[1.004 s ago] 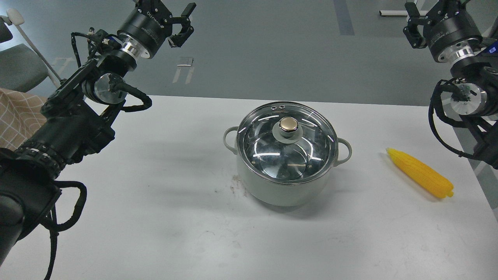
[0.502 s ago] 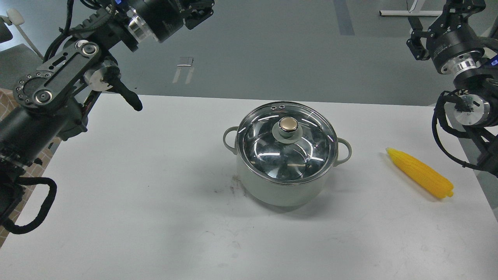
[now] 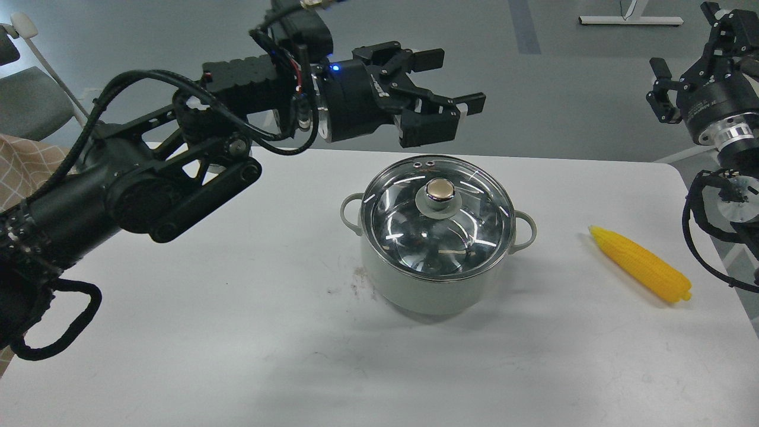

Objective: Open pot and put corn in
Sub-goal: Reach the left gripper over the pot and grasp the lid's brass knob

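Observation:
The pale grey-green pot (image 3: 433, 293) stands in the middle of the white table (image 3: 207, 332). Its glass lid (image 3: 415, 237) with the gold knob (image 3: 440, 189) sits on it, closing it. The yellow corn (image 3: 643, 265) lies on the table to the right of the pot, apart from it. My left gripper (image 3: 453, 80) is open and empty; it hovers above and just behind the lid, fingers pointing right. My right gripper (image 3: 688, 53) is high at the far right, above and behind the corn, fingers spread and empty.
A small brown stain (image 3: 357, 283) marks the table left of the pot. A grey chair (image 3: 26, 101) and a checked cloth (image 3: 24, 172) are off the table's left side. The table's right edge runs close to the corn.
My left arm has swung far to the right, bringing its open gripper from the upper left to above the pot's lid. My right gripper has shifted right and down a little. Pot and corn are unmoved.

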